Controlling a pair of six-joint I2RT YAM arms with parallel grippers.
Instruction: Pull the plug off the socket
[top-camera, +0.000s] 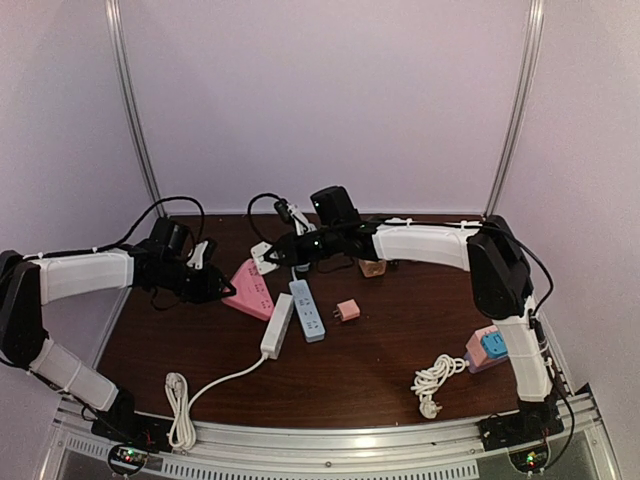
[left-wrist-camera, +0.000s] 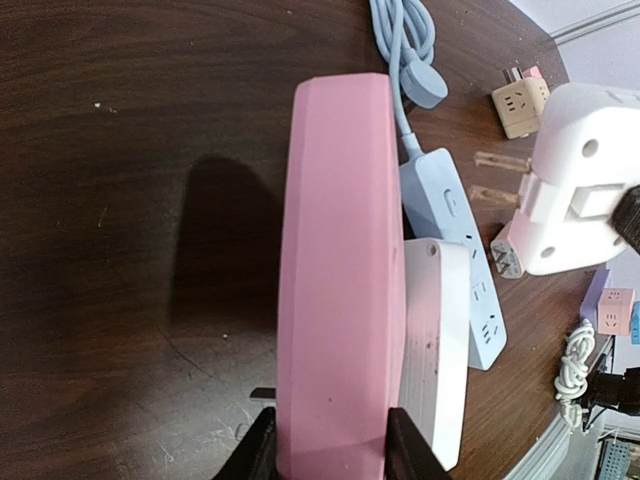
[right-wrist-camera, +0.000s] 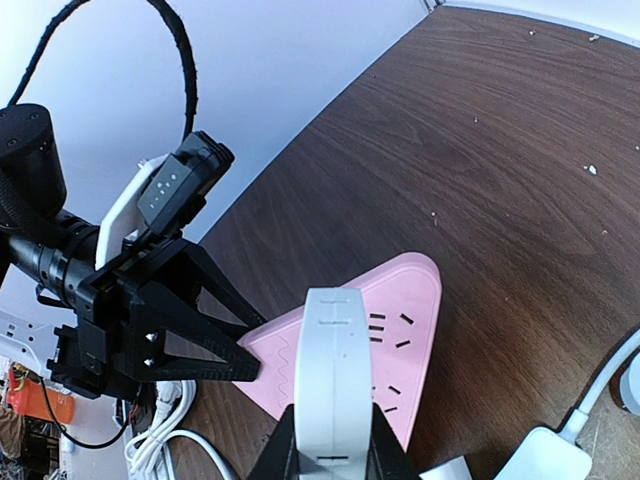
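- Black-fingered left gripper sits at the left corner of the pink triangular plastic socket block. Its jaws are closed part-way, pressed on the block's two broad faces.
- That pink block rests left of centre on the dark wooden table. Its slotted face shows in the right wrist view.
- Just over the right part of the pink block hangs the white boxy plug, clear of the slots. Its two metal prongs show bare in the left wrist view.
- Clamping that plug is the right gripper, jaws drawn in tight on the plug's two sides, reaching in from the right of the pink block.
- A long white plastic power strip lies against the pink block's right side. Its white cord runs nearer than the block, towards the table's front edge.
- A long light-blue power strip lies one place further right of the pink block, with the white strip between them.
- A small pink cube adapter stands to the right of the pink block, apart from it.
- A tan adapter sits right of the pink block and further back, partly under the right arm.
- A coiled white cable lies well to the right of the pink block and nearer the front.
- A pink-and-blue cube adapter stands farthest right of the pink block, beside the right arm's lower link.
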